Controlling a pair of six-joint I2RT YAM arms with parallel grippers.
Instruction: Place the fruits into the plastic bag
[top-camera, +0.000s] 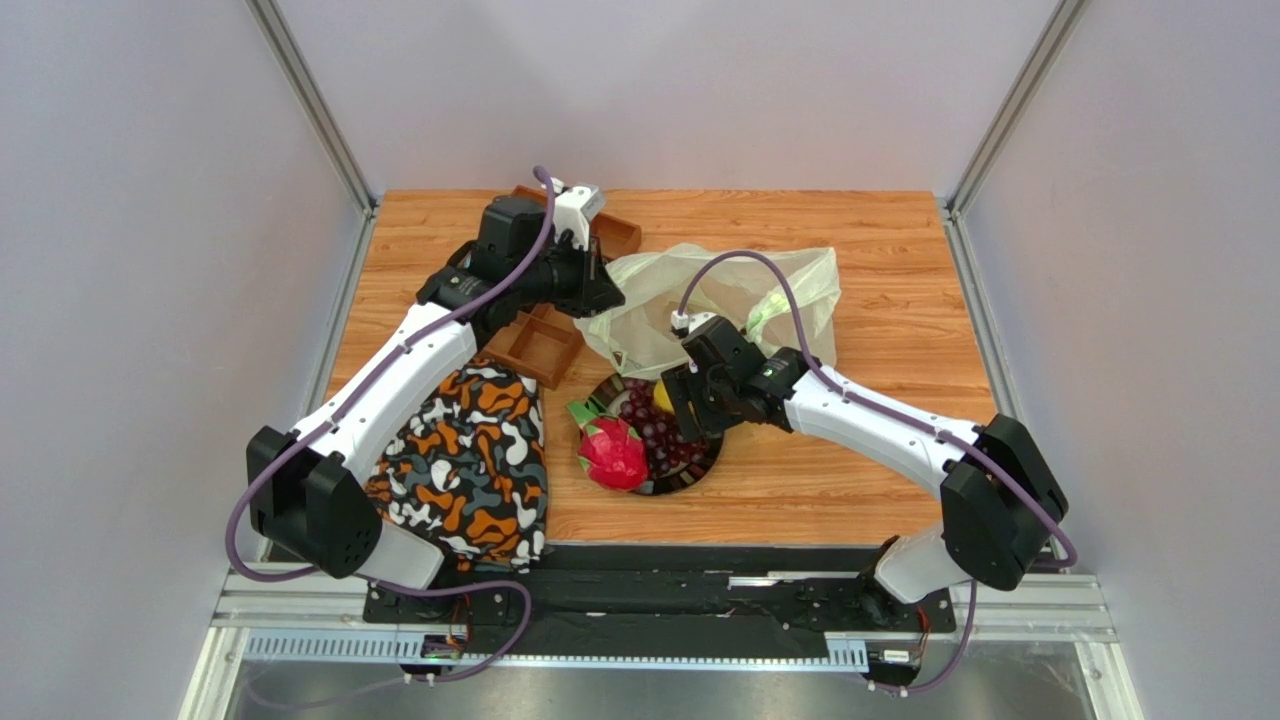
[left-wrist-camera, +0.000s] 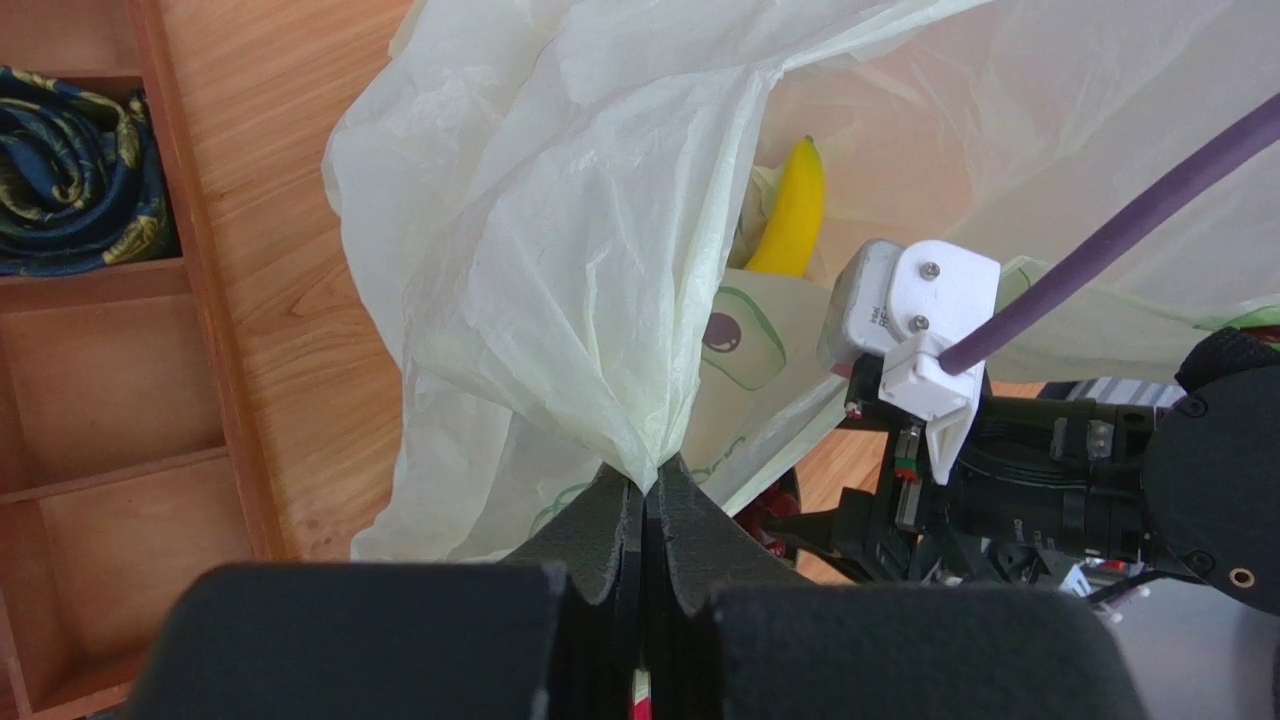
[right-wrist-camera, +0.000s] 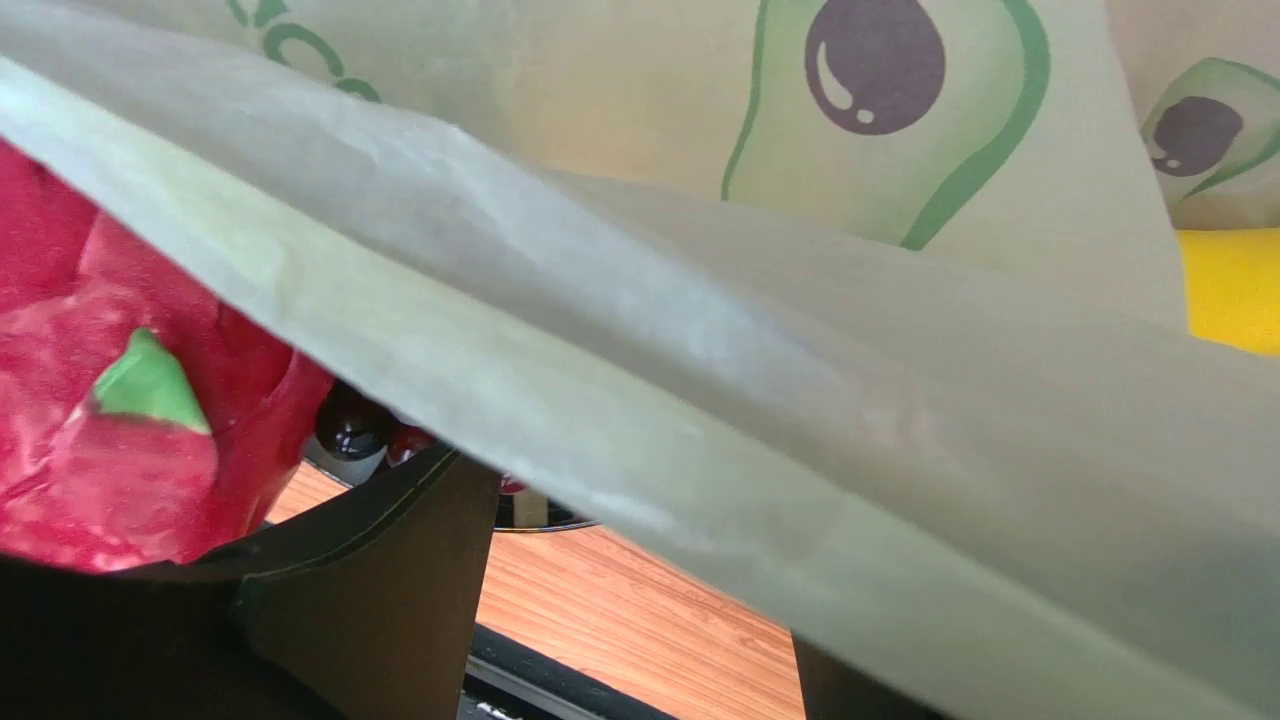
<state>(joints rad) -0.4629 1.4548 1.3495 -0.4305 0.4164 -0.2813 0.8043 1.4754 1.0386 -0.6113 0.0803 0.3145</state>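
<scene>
The pale plastic bag (top-camera: 736, 300) with avocado prints lies at the table's middle back. My left gripper (top-camera: 598, 293) is shut on its left edge (left-wrist-camera: 649, 468) and holds the mouth up. The banana (left-wrist-camera: 789, 210) lies inside the bag. My right gripper (top-camera: 679, 402) hovers over a dark plate (top-camera: 694, 477) with its jaws open and empty. The bag's lower edge (right-wrist-camera: 676, 375) crosses just above the right gripper (right-wrist-camera: 631, 615). The plate holds the dragon fruit (top-camera: 613, 453) (right-wrist-camera: 120, 405), the grape bunch (top-camera: 661, 438) (right-wrist-camera: 353, 428) and a small yellow fruit (top-camera: 663, 398).
A wooden compartment tray (top-camera: 534, 348) (left-wrist-camera: 135, 450) stands at the back left and holds a dark rolled cloth (left-wrist-camera: 68, 165). An orange-black-white patterned cloth (top-camera: 466, 465) lies at the front left. The banana shows yellow inside the bag at the right of the right wrist view.
</scene>
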